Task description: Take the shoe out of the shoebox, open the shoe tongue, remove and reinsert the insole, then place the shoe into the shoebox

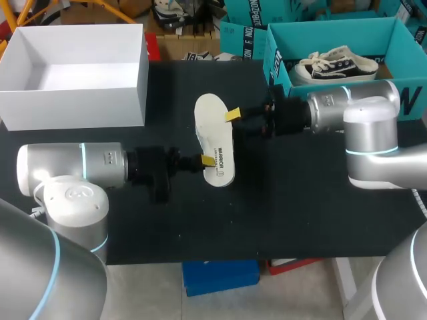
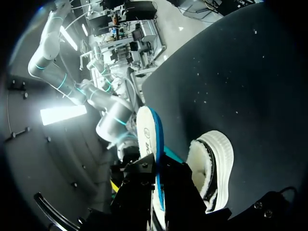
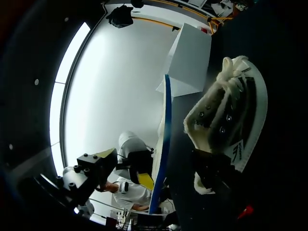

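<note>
A white insole (image 1: pixel 213 139) with a blue edge hangs flat over the middle of the black table. My left gripper (image 1: pixel 208 161) is shut on its near end; in the left wrist view the fingers (image 2: pixel 144 168) clamp the insole (image 2: pixel 147 130) edge-on. My right gripper (image 1: pixel 232 115) stands open at the insole's far right edge, and the insole (image 3: pixel 166 120) runs between its spread fingers without being pinched. The fleece-lined shoe (image 2: pixel 211 168) with a white sole lies beneath the insole on the table. The shoe (image 3: pixel 231 125) is hidden in the head view.
The open white shoebox (image 1: pixel 73 107) stands at the table's back left, also seen beyond the insole (image 3: pixel 190 53). A teal box (image 1: pixel 280 63) with a dark sneaker (image 1: pixel 337 67) in it stands at the back right, close behind my right arm.
</note>
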